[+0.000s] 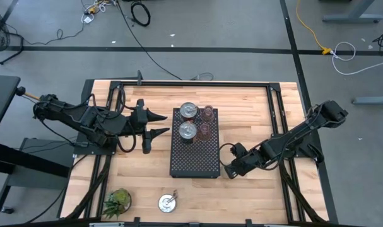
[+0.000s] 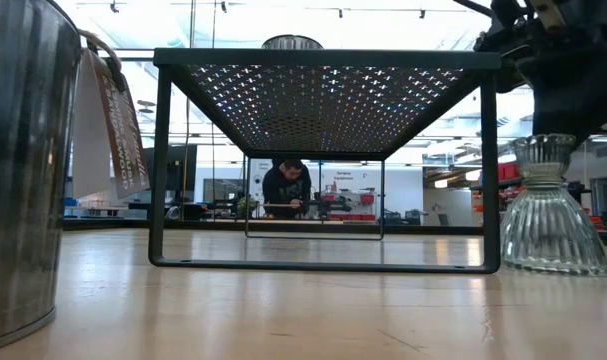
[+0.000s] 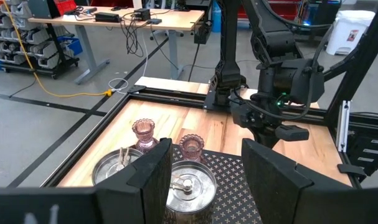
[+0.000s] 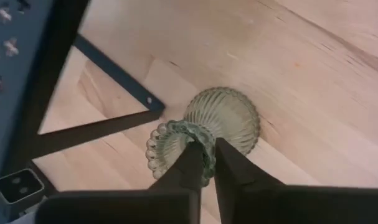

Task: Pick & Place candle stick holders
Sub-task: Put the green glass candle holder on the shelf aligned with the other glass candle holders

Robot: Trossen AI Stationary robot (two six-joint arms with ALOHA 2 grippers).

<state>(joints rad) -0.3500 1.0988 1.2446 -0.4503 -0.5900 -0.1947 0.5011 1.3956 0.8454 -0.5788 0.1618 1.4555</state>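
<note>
Right gripper (image 4: 204, 163), as I read it from its wrist camera, has its two fingers pinched on the beaded rim of the olive-green glass holder (image 4: 204, 134), one finger inside the cup and one outside. I see this holder standing upright on the wooden table (image 1: 254, 189), just beside the right front leg of the black perforated tray (image 1: 194, 161).

Left gripper (image 1: 147, 131) hovers just left of the tray, fingers spread and holding nothing. Through its wrist camera I look between those fingers at the tray top.

On the tray I count four holders at the far end: two silvery metal holders (image 1: 188, 111) (image 1: 187, 130) on the left side, two pink glass holders (image 1: 208, 112) (image 1: 204, 129) just right of them.

A third silvery metal holder (image 1: 167, 202) stands on the table near the front edge, with the spiky green plant (image 1: 117, 200) to its left.

A person (image 2: 286, 190) is visible in the room beyond the table
</note>
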